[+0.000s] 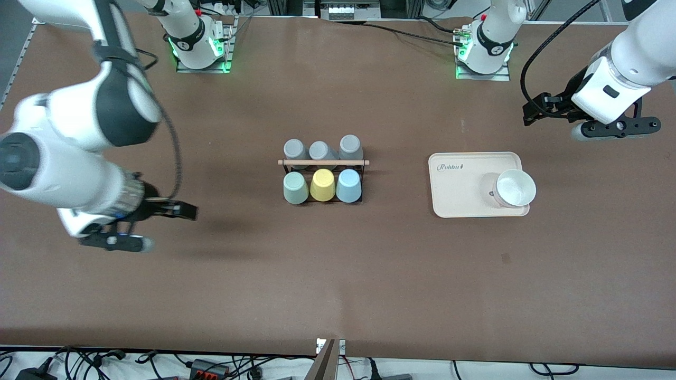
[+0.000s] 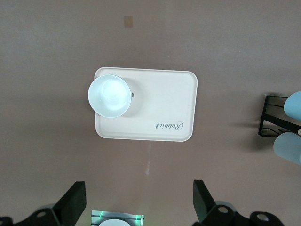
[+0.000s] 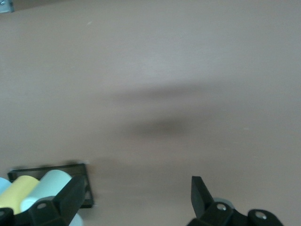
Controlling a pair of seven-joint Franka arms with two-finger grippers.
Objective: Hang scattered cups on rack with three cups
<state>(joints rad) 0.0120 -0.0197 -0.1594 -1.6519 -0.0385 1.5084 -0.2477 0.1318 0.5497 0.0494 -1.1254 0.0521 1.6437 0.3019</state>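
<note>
Both end effectors open and empty, rack point(image 1: 323, 179) holding six upturned cups, white bowl point(image 1: 515, 188) on tray point(image 1: 454, 184)

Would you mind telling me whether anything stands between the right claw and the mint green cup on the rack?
Nothing visible does. The right claw is open over bare table toward the right arm's end, and only bare table lies between it and the mint green cup, the end cup on the rack.

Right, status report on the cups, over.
Left gripper open, above table near tray. Right gripper open, empty. Light blue cup and mint green cup on black wire rack. Nothing obstructing.
</note>
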